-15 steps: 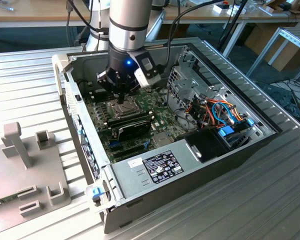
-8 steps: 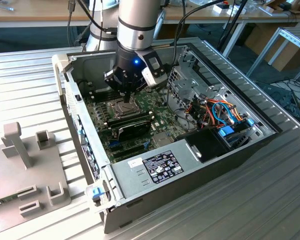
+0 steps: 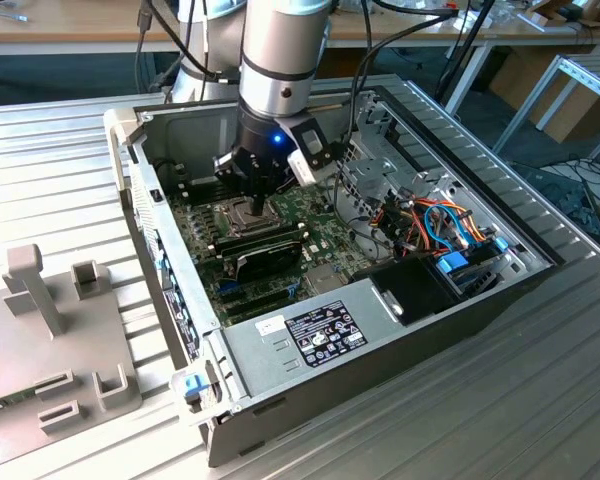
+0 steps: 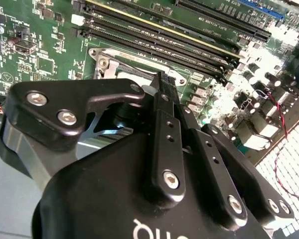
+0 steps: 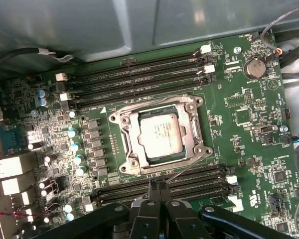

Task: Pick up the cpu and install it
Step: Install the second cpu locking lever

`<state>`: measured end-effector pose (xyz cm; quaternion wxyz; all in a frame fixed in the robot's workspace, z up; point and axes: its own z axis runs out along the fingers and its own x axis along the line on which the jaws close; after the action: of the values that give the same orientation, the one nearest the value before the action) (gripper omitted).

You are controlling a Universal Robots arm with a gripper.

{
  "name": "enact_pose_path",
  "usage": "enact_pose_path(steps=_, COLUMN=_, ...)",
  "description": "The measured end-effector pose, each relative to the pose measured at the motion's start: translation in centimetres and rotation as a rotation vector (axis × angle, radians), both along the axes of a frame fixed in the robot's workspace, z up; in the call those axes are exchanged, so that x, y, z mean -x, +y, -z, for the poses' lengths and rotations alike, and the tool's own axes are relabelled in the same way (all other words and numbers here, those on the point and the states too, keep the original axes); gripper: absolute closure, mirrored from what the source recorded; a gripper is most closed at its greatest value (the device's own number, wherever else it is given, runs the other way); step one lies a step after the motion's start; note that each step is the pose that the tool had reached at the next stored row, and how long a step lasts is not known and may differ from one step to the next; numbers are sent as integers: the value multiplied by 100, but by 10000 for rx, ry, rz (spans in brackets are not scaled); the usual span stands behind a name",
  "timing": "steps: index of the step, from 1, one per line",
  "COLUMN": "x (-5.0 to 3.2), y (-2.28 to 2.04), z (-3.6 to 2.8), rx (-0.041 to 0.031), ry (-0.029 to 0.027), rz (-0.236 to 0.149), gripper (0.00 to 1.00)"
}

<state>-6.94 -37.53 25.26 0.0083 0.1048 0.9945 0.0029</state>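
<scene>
The cpu (image 5: 159, 135) lies seated in the socket frame (image 5: 162, 133) on the motherboard (image 5: 249, 149); the gripper (image 5: 158, 185) hovers near it, fingers pressed together and empty (placing looks done); clamping the frame remains.

The cpu (image 5: 160, 135) lies in the socket frame (image 5: 197, 130) on the motherboard (image 5: 249, 149), between memory slots (image 5: 139, 79).

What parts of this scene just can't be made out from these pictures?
- Exterior view: the socket sits partly behind the gripper.
- Second wrist view: the gripper body covers most of the socket.
- First wrist view: the cpu lies in the socket; whether it is fully seated cannot be told.
</scene>
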Motion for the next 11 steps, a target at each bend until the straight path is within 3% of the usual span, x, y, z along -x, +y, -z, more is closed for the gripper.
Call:
enact_pose_path(steps=5, x=8, y=0, z=111, rx=0, ry=0, rz=-3, gripper=89)
enact_pose_path(steps=9, x=9, y=0, z=111, rx=1, ry=0, rz=-1, gripper=89)
enact_pose_path(steps=10, x=136, y=1, z=207, rx=3, ry=3, rz=-1, gripper=89)
enact_pose_path(steps=11, x=155, y=2, z=269, rx=-4, ry=-6, rz=-2, gripper=89)
